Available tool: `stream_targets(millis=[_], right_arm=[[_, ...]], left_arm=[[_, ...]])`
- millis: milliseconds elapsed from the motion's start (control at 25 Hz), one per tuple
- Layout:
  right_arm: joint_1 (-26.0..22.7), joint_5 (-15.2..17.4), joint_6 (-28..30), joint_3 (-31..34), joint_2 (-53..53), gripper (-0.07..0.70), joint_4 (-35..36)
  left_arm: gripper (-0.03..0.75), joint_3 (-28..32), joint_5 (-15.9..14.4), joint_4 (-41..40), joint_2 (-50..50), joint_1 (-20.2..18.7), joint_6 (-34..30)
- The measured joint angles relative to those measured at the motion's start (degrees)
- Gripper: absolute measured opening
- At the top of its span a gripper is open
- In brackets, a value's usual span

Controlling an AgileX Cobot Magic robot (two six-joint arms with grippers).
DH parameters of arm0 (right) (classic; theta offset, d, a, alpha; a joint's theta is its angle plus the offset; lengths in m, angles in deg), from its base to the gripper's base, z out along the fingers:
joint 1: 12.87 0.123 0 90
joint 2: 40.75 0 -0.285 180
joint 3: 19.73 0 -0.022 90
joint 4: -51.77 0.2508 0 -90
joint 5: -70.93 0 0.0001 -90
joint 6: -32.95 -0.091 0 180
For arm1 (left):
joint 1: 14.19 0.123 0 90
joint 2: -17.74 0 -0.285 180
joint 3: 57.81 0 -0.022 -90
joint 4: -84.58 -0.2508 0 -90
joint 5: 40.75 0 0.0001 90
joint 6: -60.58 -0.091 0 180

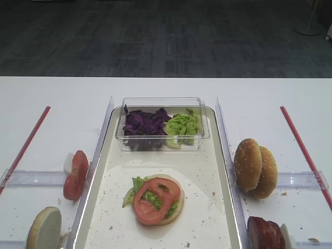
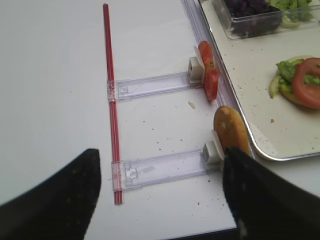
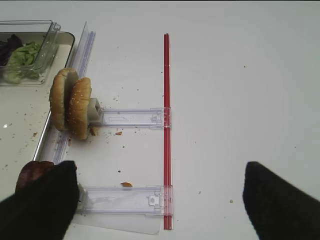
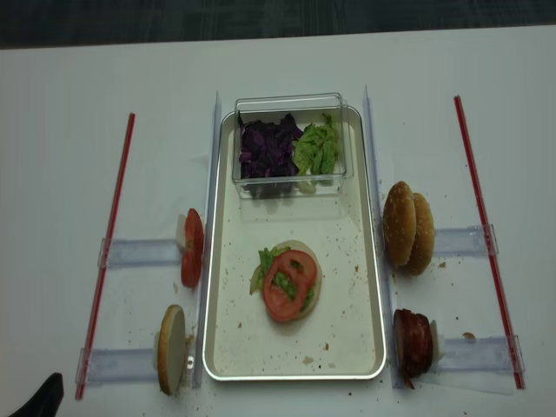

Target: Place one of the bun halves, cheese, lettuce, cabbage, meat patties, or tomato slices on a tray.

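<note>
Nearest the lens, both tools, left [image 2: 160,195] and right [image 3: 160,200], hover open over the worktop [image 1: 52,104], holding nothing. Spare bun halves [image 1: 255,168], tomato slices [image 1: 75,175] and patties [image 1: 265,233] stand on edge in clear holders at nine and three o'clock (easy to pinch). On the tray [image 1: 207,207], a bun already carries lettuce [image 1: 139,184] and tomato.

Tray [image 4: 372,287] floor open around stacked bun; clear tub [image 4: 289,143] blocks far end.
</note>
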Motion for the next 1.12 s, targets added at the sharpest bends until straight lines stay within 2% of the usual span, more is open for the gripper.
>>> stream_targets(millis=[480, 720, 1120], right_arm=[[0.0, 0.0, 0.2, 0.0, 0.0, 0.678, 0.0], [0.0, 0.0, 0.2, 0.0, 0.0, 0.678, 0.0], [0.0, 0.0, 0.1, 0.0, 0.0, 0.678, 0.0]], left_arm=[[0.473, 0.0, 0.0, 0.0, 0.0, 0.0, 0.0], [0.473, 0.0, 0.0, 0.0, 0.0, 2.1, 0.0], [0.473, 0.0, 0.0, -0.1, 0.0, 2.1, 0.0]])
